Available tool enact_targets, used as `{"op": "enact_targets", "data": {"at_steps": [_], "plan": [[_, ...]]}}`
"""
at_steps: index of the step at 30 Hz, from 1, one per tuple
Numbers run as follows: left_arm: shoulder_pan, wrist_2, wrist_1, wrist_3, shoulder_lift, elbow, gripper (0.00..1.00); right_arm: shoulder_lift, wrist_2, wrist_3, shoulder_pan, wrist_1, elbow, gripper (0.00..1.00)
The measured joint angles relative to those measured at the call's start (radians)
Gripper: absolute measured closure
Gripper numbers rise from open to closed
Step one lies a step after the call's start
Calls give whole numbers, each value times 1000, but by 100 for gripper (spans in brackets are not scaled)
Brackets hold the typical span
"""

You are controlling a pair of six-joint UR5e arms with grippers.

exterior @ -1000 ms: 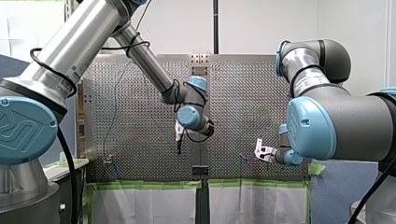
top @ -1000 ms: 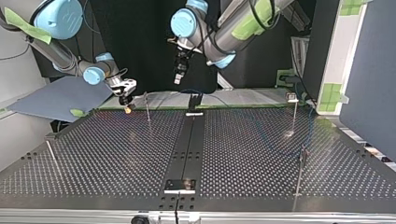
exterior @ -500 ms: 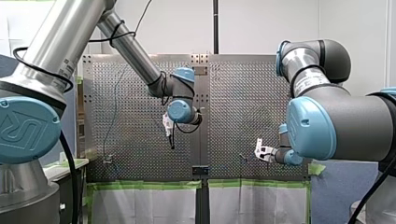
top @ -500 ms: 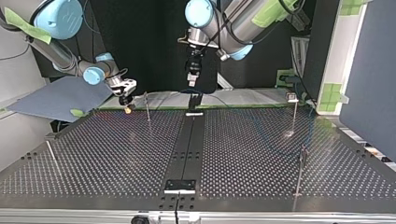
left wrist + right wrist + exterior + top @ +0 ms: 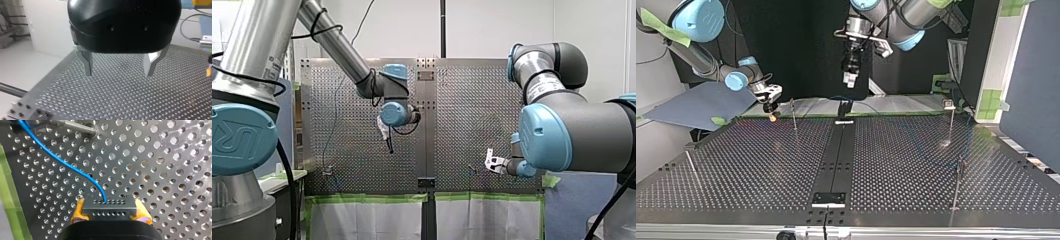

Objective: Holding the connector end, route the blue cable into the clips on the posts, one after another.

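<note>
In the right wrist view my right gripper [image 5: 109,203] is shut on the grey connector [image 5: 110,213], with a yellow pad on either side of it. The blue cable [image 5: 62,162] curves from the connector to a metal post [image 5: 75,127] ahead. In the top view my right gripper [image 5: 771,106] hangs low at the table's far edge, beside a thin post [image 5: 794,116]. My left gripper [image 5: 851,79] hovers high above the far edge near the middle. Its metal fingers [image 5: 87,63] stand wide open with nothing between them.
More thin posts stand at the top view's right [image 5: 952,122] [image 5: 957,187] and near left [image 5: 691,167]. A black strip [image 5: 836,155] runs down the middle of the perforated table [image 5: 746,165]. A blue-grey board [image 5: 696,105] lies beyond the table's left corner.
My left arm has swung up and toward the top view's right, the front view's left, staying open. My right gripper and the connector have not moved.
</note>
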Motion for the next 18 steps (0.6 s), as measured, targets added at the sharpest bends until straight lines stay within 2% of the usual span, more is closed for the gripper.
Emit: {"op": "enact_targets", "data": {"at_steps": [8, 12, 18], "plan": [[1, 0, 77, 25, 77, -77, 0, -3, 23, -22, 0, 9, 0, 100], [1, 0, 94, 53, 108, -112, 0, -21, 56, -46, -5, 21, 10, 100], [1, 4, 93, 72, 122, -170, 0, -70, 109, -55, -14, 22, 55, 100]]}}
